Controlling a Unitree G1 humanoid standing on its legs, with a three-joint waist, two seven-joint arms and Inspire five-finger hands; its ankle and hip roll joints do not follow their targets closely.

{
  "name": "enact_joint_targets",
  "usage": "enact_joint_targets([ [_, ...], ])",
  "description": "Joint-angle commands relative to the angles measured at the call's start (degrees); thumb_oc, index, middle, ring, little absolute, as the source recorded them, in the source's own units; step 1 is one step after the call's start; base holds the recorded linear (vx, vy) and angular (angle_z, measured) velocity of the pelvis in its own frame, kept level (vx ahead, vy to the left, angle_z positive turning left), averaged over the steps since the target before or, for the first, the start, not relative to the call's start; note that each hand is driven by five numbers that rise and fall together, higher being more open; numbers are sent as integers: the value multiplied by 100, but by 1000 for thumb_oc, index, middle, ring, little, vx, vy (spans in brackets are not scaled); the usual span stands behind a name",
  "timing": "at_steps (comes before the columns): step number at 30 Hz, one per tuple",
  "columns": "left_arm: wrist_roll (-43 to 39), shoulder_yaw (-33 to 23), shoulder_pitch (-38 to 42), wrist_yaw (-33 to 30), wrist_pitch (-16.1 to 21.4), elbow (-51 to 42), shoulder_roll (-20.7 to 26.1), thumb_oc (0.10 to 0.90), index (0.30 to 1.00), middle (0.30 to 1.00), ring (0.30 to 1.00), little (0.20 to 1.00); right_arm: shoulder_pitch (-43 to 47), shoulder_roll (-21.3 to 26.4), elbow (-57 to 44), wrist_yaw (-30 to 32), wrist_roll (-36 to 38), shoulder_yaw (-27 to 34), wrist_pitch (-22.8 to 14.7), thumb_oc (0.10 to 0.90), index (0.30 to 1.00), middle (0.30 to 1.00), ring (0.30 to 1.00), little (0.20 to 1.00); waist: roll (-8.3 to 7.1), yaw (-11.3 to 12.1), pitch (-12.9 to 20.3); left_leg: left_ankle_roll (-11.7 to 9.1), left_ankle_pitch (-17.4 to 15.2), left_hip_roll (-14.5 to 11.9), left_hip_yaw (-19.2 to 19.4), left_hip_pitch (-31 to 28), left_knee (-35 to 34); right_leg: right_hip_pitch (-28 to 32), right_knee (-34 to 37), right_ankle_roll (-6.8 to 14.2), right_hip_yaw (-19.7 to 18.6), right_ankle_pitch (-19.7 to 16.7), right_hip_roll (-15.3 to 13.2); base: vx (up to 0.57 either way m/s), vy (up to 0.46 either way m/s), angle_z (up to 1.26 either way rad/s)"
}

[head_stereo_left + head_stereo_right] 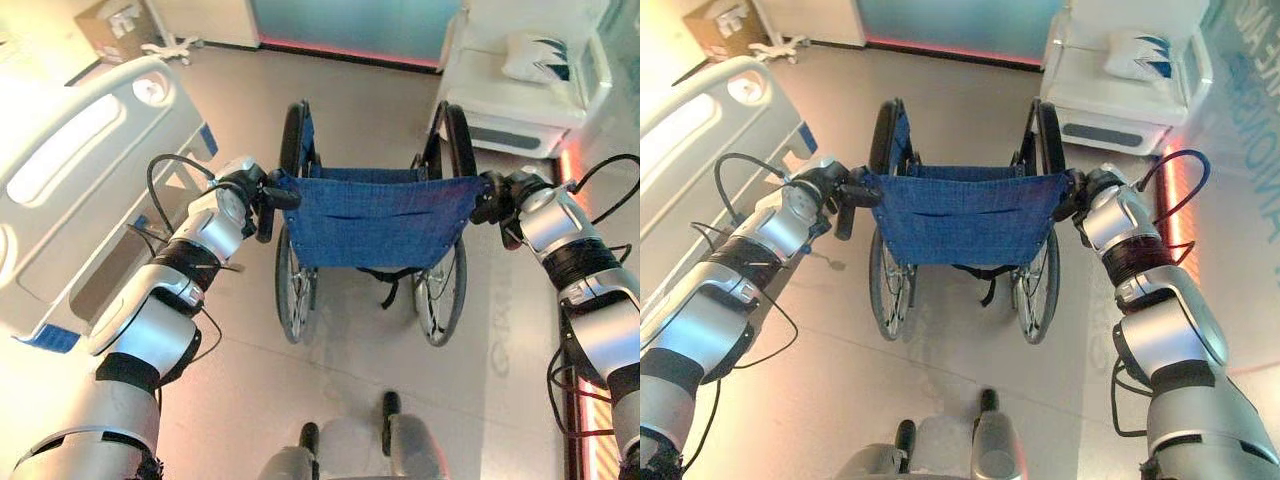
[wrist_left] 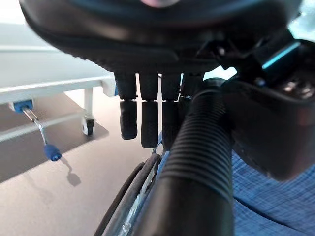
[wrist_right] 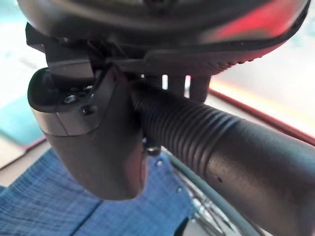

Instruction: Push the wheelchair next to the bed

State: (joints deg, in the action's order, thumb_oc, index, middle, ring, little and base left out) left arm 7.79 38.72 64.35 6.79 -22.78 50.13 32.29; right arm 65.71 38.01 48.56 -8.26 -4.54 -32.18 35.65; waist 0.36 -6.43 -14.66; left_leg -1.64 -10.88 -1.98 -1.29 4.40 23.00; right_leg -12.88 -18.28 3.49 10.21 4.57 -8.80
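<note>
1. The bed (image 1: 90, 190) is seen at left; the wheelchair (image 1: 375, 220) stands near it on the floor (image 1: 240, 330), not yet alongside.
2. The left hand (image 1: 252, 195) and right hand (image 1: 497, 197) are curled, fingers (image 2: 147, 120) wrapped round the push handles (image 2: 197, 162).
3. A white cabinet (image 1: 520, 80) is seen at right.

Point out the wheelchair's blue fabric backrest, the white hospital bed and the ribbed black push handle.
Blue fabric backrest (image 1: 375, 220): left eye view, cloth's middle.
White hospital bed (image 1: 60, 150): left eye view, side rail.
Ribbed black push handle (image 2: 199, 152): left wrist view, grip's ridged middle.
</note>
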Motion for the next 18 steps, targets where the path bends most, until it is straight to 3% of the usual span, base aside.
enact_joint_targets([
  [1, -490, -44, -628, 109, 359, -36, 385, 400, 300, 300, 300, 300, -628, 195, -57, -318, -44, -473, -880, 400, 300, 300, 300, 300, -134, 83, -19, 6, -153, -258, 213, -1501, -724, -477, 355, 191, -304, -816, 23, 396, -367, 42],
  [6, -522, -8, -631, -34, 562, -129, 450, 400, 300, 300, 300, 300, -870, 168, -208, -180, 164, -410, -799, 400, 300, 300, 300, 300, -178, 60, 207, -261, 856, -615, 505, -1378, -183, 68, 769, -147, 40, -529, 274, 346, -316, 23],
  [7, -546, -33, -671, -162, 660, -128, 428, 400, 300, 300, 300, 300, -942, 170, -197, -160, 205, -390, -813, 400, 300, 300, 300, 300, -203, 91, 237, -293, 1003, -581, 570, -1217, 66, 268, 875, -234, 172, -468, 306, 446, -310, 20],
  [9, -537, -90, -762, -368, 778, -201, 405, 400, 300, 300, 300, 300, -1083, 150, -254, -106, 296, -358, -775, 400, 300, 300, 300, 300, -253, 259, 173, -167, 905, -294, 589, -700, 197, 642, 987, -271, 218, -386, 342, 392, -206, 19],
  [11, -403, -203, -865, -497, 836, -265, 356, 400, 300, 300, 300, 300, -1177, 40, -276, -36, 312, -317, -741, 400, 300, 300, 300, 300, -278, 397, 87, -53, 661, -18, 714, -375, -54, 950, 1061, -221, 185, -339, 381, 366, -93, -8],
  [13, -302, -273, -933, -511, 852, -339, 315, 400, 300, 300, 300, 300, -1234, -27, -303, -10, 283, -273, -670, 400, 300, 300, 300, 300, -217, 519, -6, -78, 842, 91, 877, -81, -477, 1303, 1139, -195, 172, -215, 498, 350, 2, -22],
  [14, -289, -279, -946, -519, 851, -350, 304, 400, 300, 300, 300, 300, -1243, -59, -320, -4, 268, -267, -624, 400, 300, 300, 300, 300, -185, 573, -28, -106, 962, 127, 885, 75, -627, 1410, 1169, -194, 155, -175, 550, 419, 49, -23],
  [16, -209, -345, -1020, -497, 832, -426, 330, 400, 300, 300, 300, 300, -1294, -167, -487, 7, 218, -272, -402, 400, 300, 300, 300, 300, -3, 879, -150, -280, 1770, 113, 795, 793, -1428, 1887, 1249, -223, -26, 44, 813, 566, 88, -19],
  [18, -191, -381, -1073, -454, 786, -494, 375, 400, 300, 300, 300, 300, -1324, -177, -563, -16, 198, -265, -350, 400, 300, 300, 300, 300, 11, 955, -174, -289, 1919, 87, 761, 899, -1565, 1982, 1244, -235, -102, 109, 835, 430, 96, -49],
])
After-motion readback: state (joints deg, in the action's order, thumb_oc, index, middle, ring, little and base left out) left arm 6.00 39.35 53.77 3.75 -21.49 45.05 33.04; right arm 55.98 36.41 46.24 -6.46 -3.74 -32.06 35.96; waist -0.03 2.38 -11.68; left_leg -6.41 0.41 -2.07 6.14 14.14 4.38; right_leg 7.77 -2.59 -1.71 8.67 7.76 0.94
